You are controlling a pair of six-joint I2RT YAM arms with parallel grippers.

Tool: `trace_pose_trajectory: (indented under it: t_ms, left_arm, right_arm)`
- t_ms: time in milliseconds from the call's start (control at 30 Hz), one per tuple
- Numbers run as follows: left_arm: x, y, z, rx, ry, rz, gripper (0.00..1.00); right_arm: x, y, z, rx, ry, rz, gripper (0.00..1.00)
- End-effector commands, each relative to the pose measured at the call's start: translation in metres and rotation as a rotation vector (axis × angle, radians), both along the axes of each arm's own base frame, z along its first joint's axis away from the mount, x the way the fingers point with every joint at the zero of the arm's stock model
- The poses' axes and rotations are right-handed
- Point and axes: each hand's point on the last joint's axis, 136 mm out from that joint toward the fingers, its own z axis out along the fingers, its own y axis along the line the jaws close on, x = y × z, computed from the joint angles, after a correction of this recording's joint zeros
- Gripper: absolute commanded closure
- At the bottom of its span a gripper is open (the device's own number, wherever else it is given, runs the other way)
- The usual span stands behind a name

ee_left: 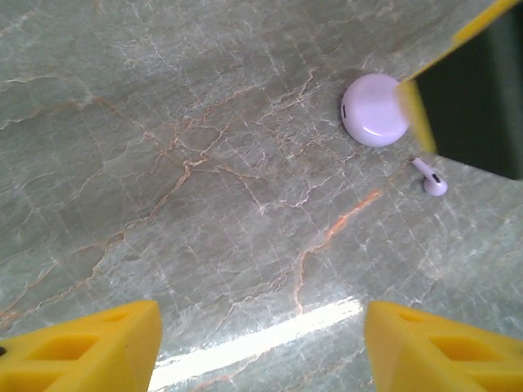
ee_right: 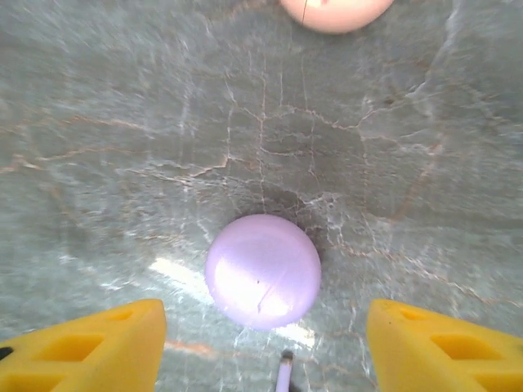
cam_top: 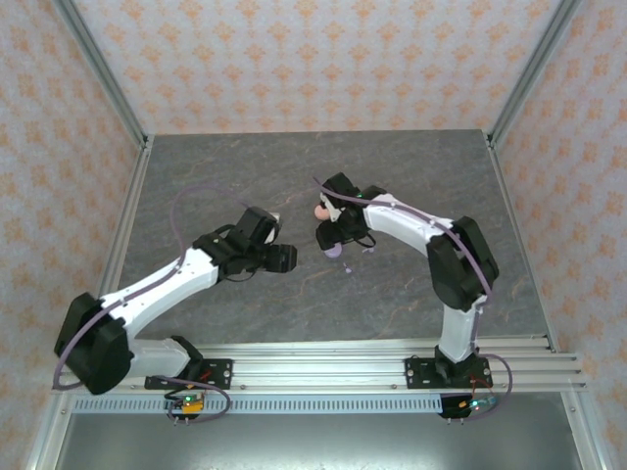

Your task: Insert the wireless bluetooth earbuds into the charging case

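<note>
A closed lavender charging case (ee_right: 262, 271) lies on the marble table, just ahead of my open right gripper (ee_right: 265, 353) and between its yellow fingers (ee_right: 90, 347). The stem of a lavender earbud (ee_right: 283, 377) pokes in at the bottom edge, close behind the case. A salmon-pink case (ee_right: 335, 11) lies farther ahead. In the left wrist view the lavender case (ee_left: 373, 109) and the lavender earbud (ee_left: 433, 180) lie far ahead to the right. My left gripper (ee_left: 261, 351) is open over bare table. From above, the left gripper (cam_top: 284, 258) faces the right gripper (cam_top: 328, 235); two lavender earbuds show near the lavender case.
The right gripper's yellow finger (ee_left: 418, 118) and dark body cross the top right of the left wrist view, over the lavender case's edge. Patterned walls and metal posts (cam_top: 108, 78) enclose the grey table (cam_top: 245, 176). Rails (cam_top: 323, 367) run along the near edge.
</note>
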Motion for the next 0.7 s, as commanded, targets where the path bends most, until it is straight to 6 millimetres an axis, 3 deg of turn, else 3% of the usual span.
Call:
trace_pose_trajectory:
  t_ms: [0, 200, 367, 667]
  left_arm:
    - [0.032, -0.019, 0.010, -0.036, -0.033, -0.009, 0.38]
    - [0.062, -0.045, -0.011, -0.068, 0.012, -0.029, 0.53]
    - [0.083, -0.054, -0.031, -0.100, 0.021, 0.015, 0.67]
    - [0.089, -0.069, -0.068, -0.130, 0.092, 0.013, 0.85]
  right_arm:
    - [-0.002, -0.017, 0.013, 0.020, -0.024, -0.104, 0.35]
    - [-0.011, -0.041, -0.011, 0.017, 0.041, -0.272, 0.55]
    - [-0.013, -0.044, -0.029, 0.041, 0.084, -0.346, 0.73]
    - [-0.006, -0.046, -0.055, -0.005, 0.132, -0.408, 0.85]
